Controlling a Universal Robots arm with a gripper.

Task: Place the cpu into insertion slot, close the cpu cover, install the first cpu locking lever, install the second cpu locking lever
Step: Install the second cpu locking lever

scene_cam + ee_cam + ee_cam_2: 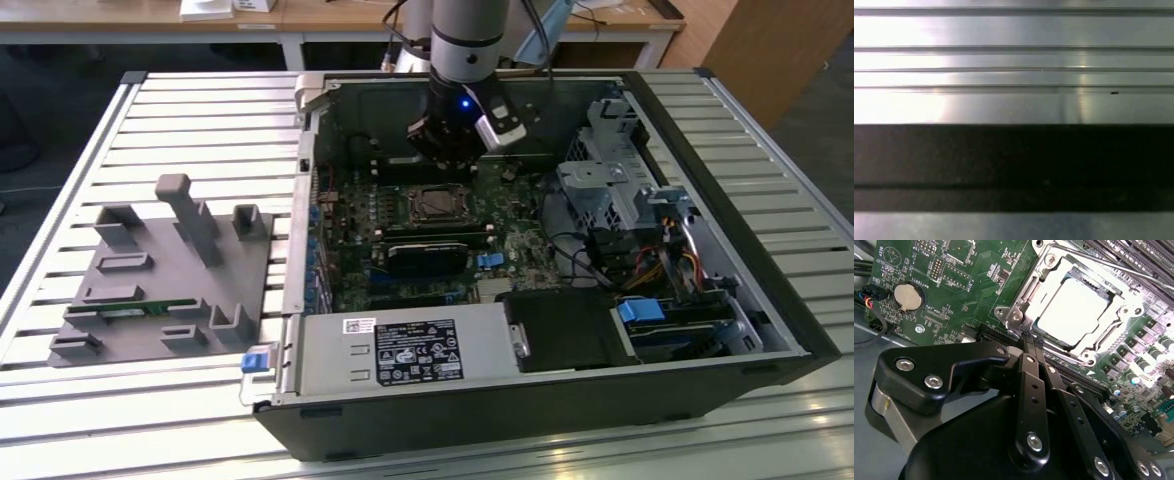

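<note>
In the second wrist view the silver-grey cpu [1074, 310] lies in the insertion slot [1019, 310], and the silver cpu cover [1059, 271] lies flat around it. A thin wire locking lever [1104, 260] runs along the socket's far side. My gripper [1030, 340] is shut, its black fingers [1026, 375] pressed together, with the tips at the socket's near corner. I cannot tell whether they touch a lever. In the exterior view the gripper [447, 160] hangs just behind the insertion slot [437, 205] inside the open computer case [747, 300].
A grey fixture [160, 270] holding a green memory stick [134, 312] sits on the slatted table [200, 110] at the exterior view's left. Inside the case are a black card [427, 255], a power supply [400, 350] and a drive cage [614, 190]. Memory slots [1139, 255] flank the socket.
</note>
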